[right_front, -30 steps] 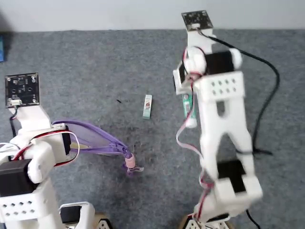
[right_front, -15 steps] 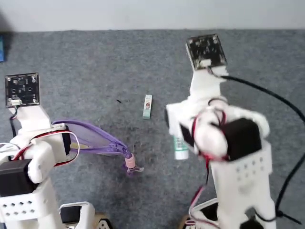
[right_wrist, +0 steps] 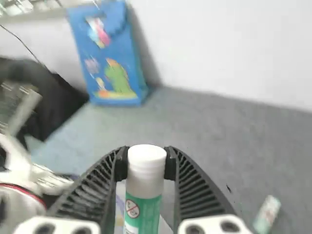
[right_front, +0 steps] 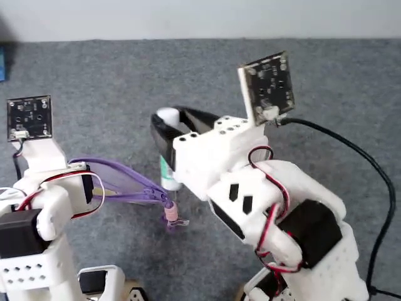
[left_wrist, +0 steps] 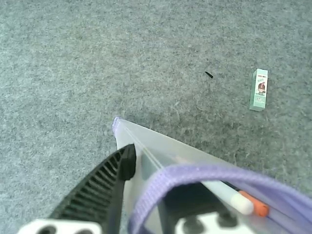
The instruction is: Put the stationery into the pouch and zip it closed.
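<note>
My right gripper (right_front: 169, 125) is shut on a glue stick (right_front: 166, 169) with a white cap and green label. It holds the stick upright, high up near the right tip of the purple-edged clear pouch (right_front: 119, 179). The right wrist view shows the stick (right_wrist: 143, 195) clamped between the black fingers (right_wrist: 109, 170). My left gripper (left_wrist: 146, 195) is shut on the pouch wall (left_wrist: 195, 163), holding its mouth up. A white pen with an orange tip (left_wrist: 236, 201) lies inside. A small green eraser box (left_wrist: 259, 89) lies on the carpet beyond the pouch.
The pouch's pink zipper pull (right_front: 171, 216) hangs at its right tip. A blue patterned bag (right_wrist: 111, 53) leans on the far wall. A black cable (right_front: 369, 182) trails right of the right arm. A tiny black speck (left_wrist: 208, 74) lies on the grey carpet.
My right arm has swung left across the table with the glue stick, from the right side to near the pouch's right tip. The left arm and pouch have not moved.
</note>
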You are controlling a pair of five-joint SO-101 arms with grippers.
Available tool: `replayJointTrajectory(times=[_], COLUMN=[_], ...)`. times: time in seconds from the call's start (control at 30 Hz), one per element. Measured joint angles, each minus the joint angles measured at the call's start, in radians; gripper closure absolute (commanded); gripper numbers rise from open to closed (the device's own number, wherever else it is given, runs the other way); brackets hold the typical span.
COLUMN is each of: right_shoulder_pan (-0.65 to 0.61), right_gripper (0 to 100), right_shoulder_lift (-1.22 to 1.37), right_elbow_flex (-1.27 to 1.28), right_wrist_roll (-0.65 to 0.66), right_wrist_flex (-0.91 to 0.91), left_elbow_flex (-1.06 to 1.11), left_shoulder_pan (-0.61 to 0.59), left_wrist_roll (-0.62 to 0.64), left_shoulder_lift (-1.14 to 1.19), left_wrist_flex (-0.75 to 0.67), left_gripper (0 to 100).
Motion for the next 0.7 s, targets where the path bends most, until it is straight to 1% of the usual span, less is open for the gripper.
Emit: replayJointTrajectory(times=[0.13, 0.3, 0.53, 0.7], right_shoulder_pan=[-0.038, -0.063, -0.063, -0.063], right_gripper=[99.1, 99.1, 99.1, 99.1], right_shoulder_lift=[-0.038, -0.112, -0.296, -0.397], right_elbow_flex=[0.003, 0.037, 0.221, 0.436], right_wrist_roll=[0.009, 0.114, 0.192, 0.198], right_wrist_flex=[-0.068, -0.061, -0.063, -0.241], left_elbow_flex=[0.0, 0.0, 0.0, 0.0], left_shoulder_pan=[0.0, 0.0, 0.0, 0.0], left_wrist_roll=[0.0, 0.0, 0.0, 0.0], left_shoulder_lift=[0.0, 0.0, 0.0, 0.0], left_wrist_flex=[0.0, 0.0, 0.0, 0.0], left_gripper=[99, 99, 99, 99])
